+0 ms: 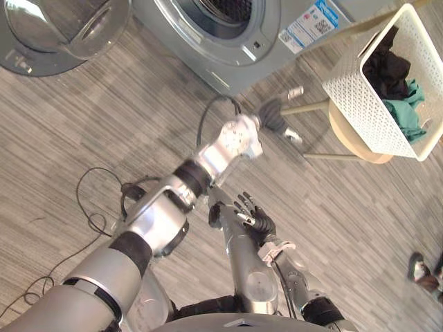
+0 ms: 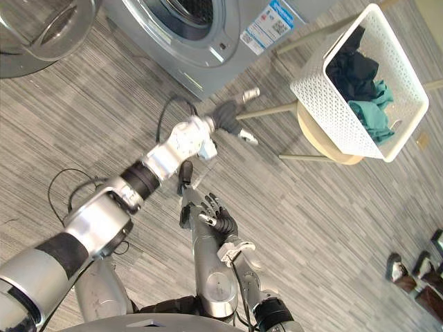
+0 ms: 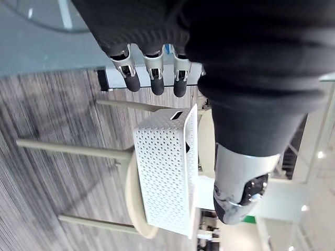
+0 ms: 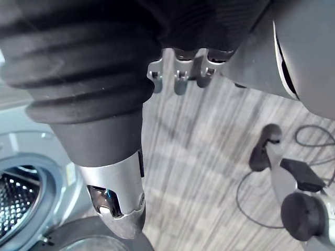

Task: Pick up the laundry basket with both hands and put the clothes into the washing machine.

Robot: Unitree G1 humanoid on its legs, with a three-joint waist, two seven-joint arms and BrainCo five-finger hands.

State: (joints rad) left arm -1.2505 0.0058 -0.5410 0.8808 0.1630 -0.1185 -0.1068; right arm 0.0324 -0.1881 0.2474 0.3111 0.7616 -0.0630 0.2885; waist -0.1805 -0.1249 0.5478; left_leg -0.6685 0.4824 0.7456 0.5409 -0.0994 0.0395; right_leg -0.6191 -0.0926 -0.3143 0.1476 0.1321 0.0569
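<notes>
A white perforated laundry basket stands tilted on a round beige stool at the upper right. It holds black clothes and teal clothes. My left hand hangs in the air left of the stool, fingers straight and spread, holding nothing, a short gap from the basket. Lower and nearer me, my right hand stays over the floor with relaxed fingers, empty as well. The grey washing machine is at the top, its drum open.
The washer's round glass door is swung open at the upper left. Stool legs stick out toward my left hand. A person's shoes show at the lower right. Striped grey floor lies between me and the machine.
</notes>
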